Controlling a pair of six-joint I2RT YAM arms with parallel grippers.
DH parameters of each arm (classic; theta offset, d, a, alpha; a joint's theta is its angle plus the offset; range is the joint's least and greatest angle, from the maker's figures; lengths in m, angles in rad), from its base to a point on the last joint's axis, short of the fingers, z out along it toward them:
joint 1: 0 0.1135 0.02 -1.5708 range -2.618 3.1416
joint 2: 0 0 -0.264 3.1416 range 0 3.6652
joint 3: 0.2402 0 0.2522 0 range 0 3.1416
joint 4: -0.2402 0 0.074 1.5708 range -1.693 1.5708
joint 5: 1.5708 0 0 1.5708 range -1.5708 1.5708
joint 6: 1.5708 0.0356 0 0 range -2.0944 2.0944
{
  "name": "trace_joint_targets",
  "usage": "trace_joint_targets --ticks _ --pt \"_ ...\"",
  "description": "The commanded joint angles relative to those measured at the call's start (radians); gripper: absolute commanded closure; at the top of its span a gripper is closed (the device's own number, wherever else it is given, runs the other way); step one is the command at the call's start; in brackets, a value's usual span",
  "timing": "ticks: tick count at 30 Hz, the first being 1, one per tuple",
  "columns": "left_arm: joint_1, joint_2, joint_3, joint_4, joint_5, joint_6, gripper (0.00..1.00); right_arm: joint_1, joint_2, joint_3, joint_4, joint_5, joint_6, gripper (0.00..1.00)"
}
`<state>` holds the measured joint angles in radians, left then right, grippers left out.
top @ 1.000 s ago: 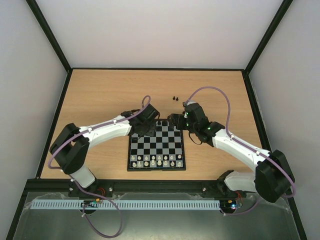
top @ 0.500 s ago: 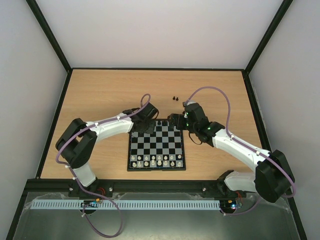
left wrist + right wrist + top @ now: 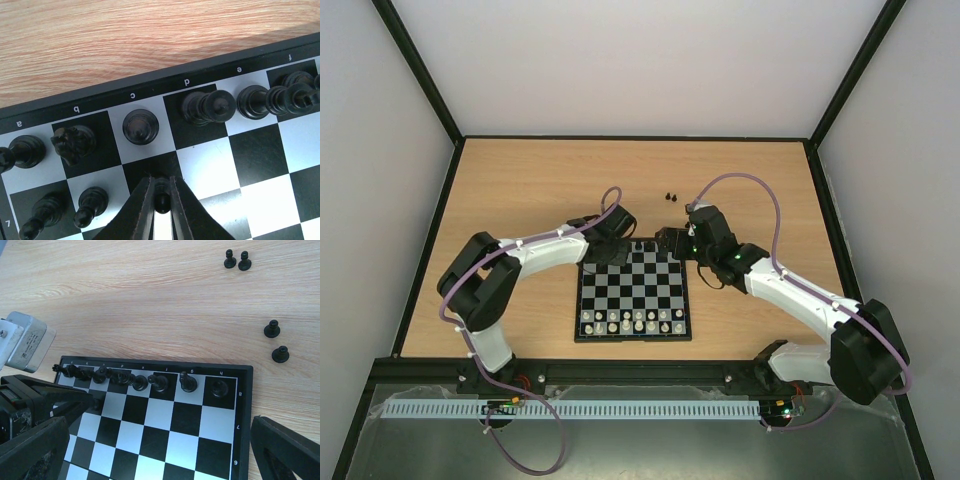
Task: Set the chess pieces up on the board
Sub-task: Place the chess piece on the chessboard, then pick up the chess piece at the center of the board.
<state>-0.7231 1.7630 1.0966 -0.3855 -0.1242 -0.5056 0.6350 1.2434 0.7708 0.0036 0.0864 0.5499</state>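
The board (image 3: 633,292) lies between my arms. My left gripper (image 3: 161,200) is shut on a tiny black pawn (image 3: 161,192), held over the dark square in front of the c-file piece (image 3: 140,127). Black back-row pieces (image 3: 207,106) stand along the far edge, with pawns (image 3: 90,204) in the second row at left. In the top view the left gripper (image 3: 610,250) is at the board's far left corner. My right gripper (image 3: 157,440) is open and empty above the board's far right part (image 3: 220,435). Several loose black pawns (image 3: 271,329) stand on the table beyond the board.
Pale chess pieces (image 3: 630,322) line the board's near rows. Two black pawns (image 3: 670,196) stand on the wooden table (image 3: 520,190) behind the board. The right gripper (image 3: 670,243) sits close to the left one. Black frame rails (image 3: 440,230) edge the table.
The left arm's elbow has swung right and forward, while its gripper stays at the board's far left corner. The right arm has not moved.
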Motion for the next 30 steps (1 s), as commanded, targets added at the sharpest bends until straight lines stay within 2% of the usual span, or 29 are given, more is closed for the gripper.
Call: trace_joint_targets --ticks 1,10,18,25,30 --pt "0.008 0.015 -0.013 0.002 0.000 0.006 0.86 -0.002 0.010 0.009 -0.019 0.007 -0.009 0.00" --pt "0.005 -0.071 -0.010 -0.036 -0.009 0.001 0.67 -0.002 0.011 0.008 -0.019 0.007 -0.008 0.00" --pt "-0.016 -0.141 0.113 -0.117 -0.001 0.016 0.55 -0.002 0.004 0.009 -0.021 0.011 -0.007 0.00" --pt "-0.025 0.001 0.304 -0.130 0.058 0.044 0.50 -0.002 -0.029 0.001 -0.034 0.073 0.001 0.00" --pt "-0.043 0.157 0.462 -0.138 0.114 0.056 0.50 -0.002 -0.135 -0.033 -0.050 0.209 0.030 0.00"
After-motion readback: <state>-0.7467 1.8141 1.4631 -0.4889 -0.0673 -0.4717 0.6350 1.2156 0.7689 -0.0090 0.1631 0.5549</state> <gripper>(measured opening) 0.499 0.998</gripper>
